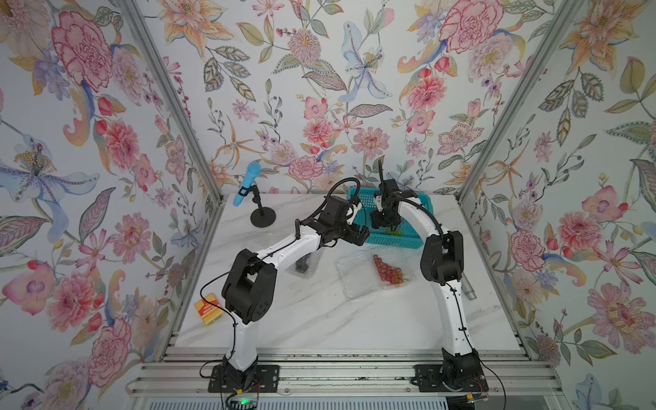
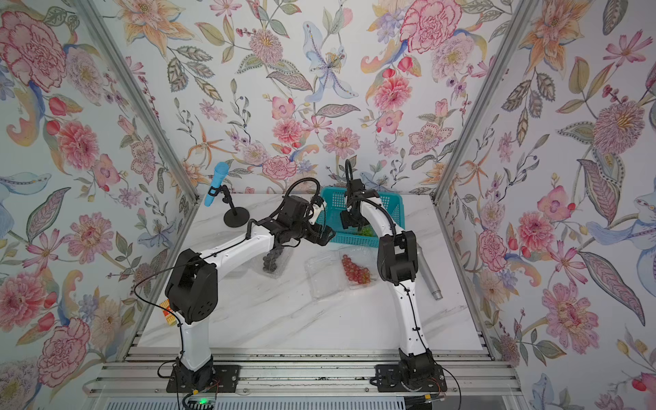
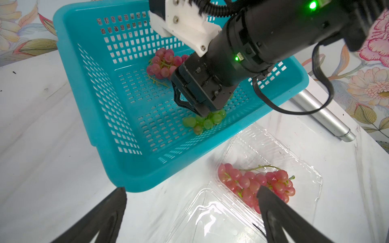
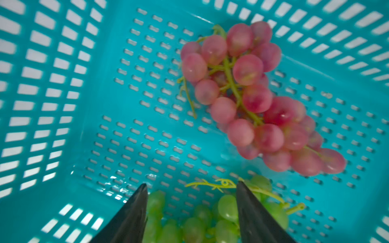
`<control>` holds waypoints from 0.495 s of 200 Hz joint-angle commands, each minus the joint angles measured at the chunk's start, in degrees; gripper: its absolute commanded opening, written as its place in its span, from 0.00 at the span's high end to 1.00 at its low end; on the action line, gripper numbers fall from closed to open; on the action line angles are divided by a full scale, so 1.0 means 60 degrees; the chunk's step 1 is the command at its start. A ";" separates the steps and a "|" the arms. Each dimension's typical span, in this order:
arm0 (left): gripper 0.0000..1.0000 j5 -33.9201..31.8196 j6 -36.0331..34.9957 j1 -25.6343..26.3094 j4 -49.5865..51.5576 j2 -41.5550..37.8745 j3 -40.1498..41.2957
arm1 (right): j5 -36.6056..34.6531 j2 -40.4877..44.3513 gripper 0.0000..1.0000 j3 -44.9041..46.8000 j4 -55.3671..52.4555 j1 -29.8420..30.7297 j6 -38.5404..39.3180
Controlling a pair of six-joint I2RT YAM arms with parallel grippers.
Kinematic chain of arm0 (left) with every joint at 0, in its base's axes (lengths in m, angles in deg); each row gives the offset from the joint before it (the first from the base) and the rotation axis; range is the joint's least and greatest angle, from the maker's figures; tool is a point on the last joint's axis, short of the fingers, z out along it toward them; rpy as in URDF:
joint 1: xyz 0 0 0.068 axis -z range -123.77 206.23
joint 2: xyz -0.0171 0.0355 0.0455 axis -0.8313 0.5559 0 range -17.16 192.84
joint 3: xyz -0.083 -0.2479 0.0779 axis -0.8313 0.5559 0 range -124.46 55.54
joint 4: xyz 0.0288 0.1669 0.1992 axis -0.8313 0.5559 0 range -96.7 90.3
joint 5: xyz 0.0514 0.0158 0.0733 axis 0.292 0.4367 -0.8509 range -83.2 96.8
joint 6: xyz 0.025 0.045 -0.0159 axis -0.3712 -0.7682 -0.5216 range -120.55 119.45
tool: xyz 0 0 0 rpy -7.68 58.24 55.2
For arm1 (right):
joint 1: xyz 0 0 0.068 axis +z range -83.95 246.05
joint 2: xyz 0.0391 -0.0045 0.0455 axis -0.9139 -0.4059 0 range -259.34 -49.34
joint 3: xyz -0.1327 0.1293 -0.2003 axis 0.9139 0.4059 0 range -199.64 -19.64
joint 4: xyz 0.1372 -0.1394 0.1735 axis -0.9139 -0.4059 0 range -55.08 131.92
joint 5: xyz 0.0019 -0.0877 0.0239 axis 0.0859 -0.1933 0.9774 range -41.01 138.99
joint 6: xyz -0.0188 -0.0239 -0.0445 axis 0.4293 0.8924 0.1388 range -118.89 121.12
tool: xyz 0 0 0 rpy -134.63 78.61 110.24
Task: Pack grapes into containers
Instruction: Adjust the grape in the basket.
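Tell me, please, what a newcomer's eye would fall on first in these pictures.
The loud floral wallpaper on all three walls grabs the eye first. Next comes the teal basket at the back of the table, where the right end effector straddles a green grape bunch. In front of the basket, red grapes lie in an open clear container.

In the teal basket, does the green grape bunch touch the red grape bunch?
Apart. The left wrist view shows bare floor of the teal basket between the green grape bunch and the red grape bunch.
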State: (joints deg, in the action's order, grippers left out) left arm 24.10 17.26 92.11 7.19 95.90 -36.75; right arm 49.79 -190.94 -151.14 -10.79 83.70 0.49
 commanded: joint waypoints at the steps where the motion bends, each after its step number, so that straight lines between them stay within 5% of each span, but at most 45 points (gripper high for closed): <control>1: 0.00 -0.0220 -0.0184 -0.0134 0.0075 -0.0118 0.0123 | -0.0248 -0.0231 0.37 0.0085 -0.0156 -0.0123 0.0187; 99: 0.00 -0.0138 -0.0158 -0.0170 0.0018 -0.0041 0.0169 | -0.1129 -0.0143 0.44 0.1011 -0.0143 -0.0685 -0.0019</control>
State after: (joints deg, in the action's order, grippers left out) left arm 23.95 17.21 91.78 7.22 95.90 -35.85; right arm 44.37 -191.10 -146.66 -10.57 79.79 0.43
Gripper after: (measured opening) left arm 0.997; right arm 0.567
